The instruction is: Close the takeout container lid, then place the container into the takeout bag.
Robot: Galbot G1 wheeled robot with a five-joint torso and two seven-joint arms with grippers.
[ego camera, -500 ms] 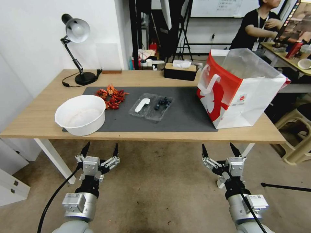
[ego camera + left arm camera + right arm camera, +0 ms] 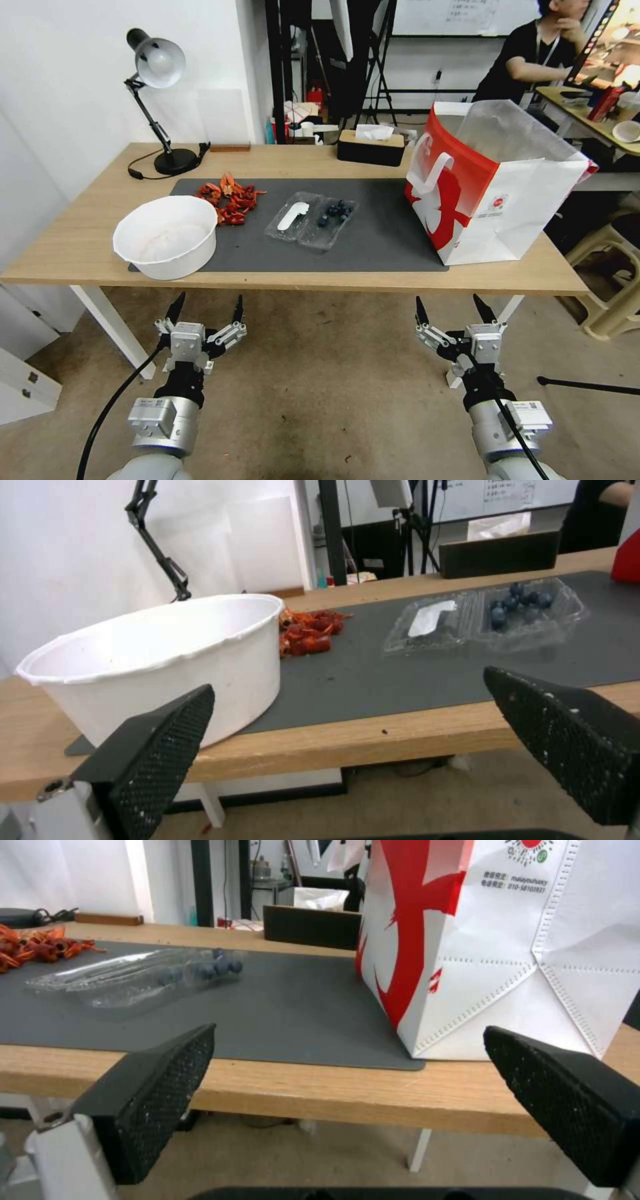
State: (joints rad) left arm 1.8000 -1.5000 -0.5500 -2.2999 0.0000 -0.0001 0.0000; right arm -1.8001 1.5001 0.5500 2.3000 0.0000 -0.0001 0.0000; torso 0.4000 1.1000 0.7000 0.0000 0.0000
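Note:
The clear takeout container [image 2: 331,223] [image 2: 530,612] [image 2: 200,972] lies open on the grey mat [image 2: 373,243], dark blue berries in its right half. Its lid [image 2: 291,217] [image 2: 430,622] lies flat beside it on the left, with a white oblong piece on it. The red-and-white takeout bag [image 2: 497,193] [image 2: 507,940] stands open at the table's right end. My left gripper [image 2: 205,308] [image 2: 347,735] is held open in front of the table's front edge, above table height, before the bowl. My right gripper [image 2: 451,308] [image 2: 347,1095] is held open in front of the front edge, above table height, before the bag.
A large white bowl [image 2: 165,235] [image 2: 160,655] stands at the front left. Red crayfish pieces [image 2: 230,197] lie behind it. A black tissue box [image 2: 371,147] and a desk lamp [image 2: 159,100] stand at the back. A person sits behind the bag.
Neither arm nor any object on the table has moved. Only the person in the background shifted.

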